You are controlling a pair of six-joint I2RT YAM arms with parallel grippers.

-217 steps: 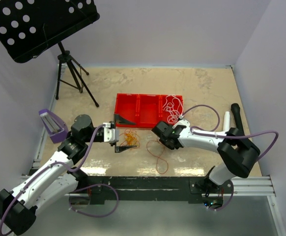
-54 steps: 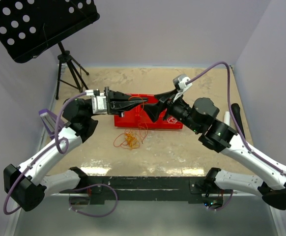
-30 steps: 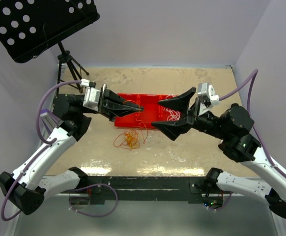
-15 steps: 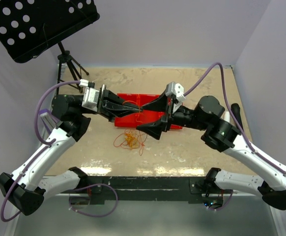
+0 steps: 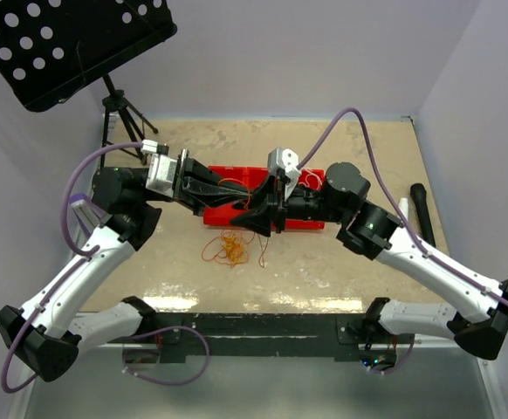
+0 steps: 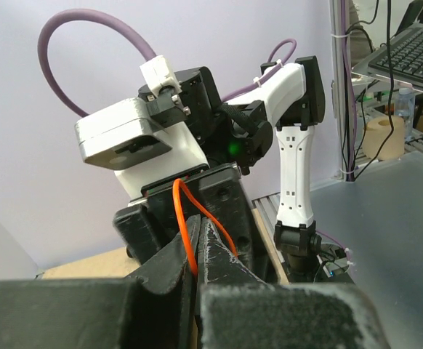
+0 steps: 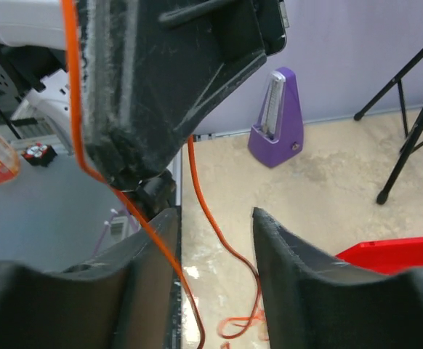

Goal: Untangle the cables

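Note:
My left gripper [image 5: 236, 186] is raised over the red tray [image 5: 215, 215], shut on a strand of an orange cable [image 6: 184, 218]. In the left wrist view the left gripper [image 6: 197, 222] pinches that strand between its tips. The strand hangs down to an orange tangle [image 5: 232, 249] on the table, with a red loop [image 5: 208, 254] beside it. My right gripper [image 5: 252, 209] faces the left one closely. In the right wrist view the right gripper [image 7: 215, 218] stands open, with the orange strands [image 7: 219, 240] running between its fingers. A white cable [image 5: 307, 181] lies in the tray's right compartment.
A purple metronome [image 7: 277, 123] stands at the table's left edge. A music stand [image 5: 71, 44] on a tripod [image 5: 127, 131] is at the back left. A black object [image 5: 420, 209] and a white one [image 5: 402, 209] lie at the right.
My right gripper has swung left to the left gripper, and its jaws are closing around the hanging orange strands. The left gripper has shut on a strand and risen.

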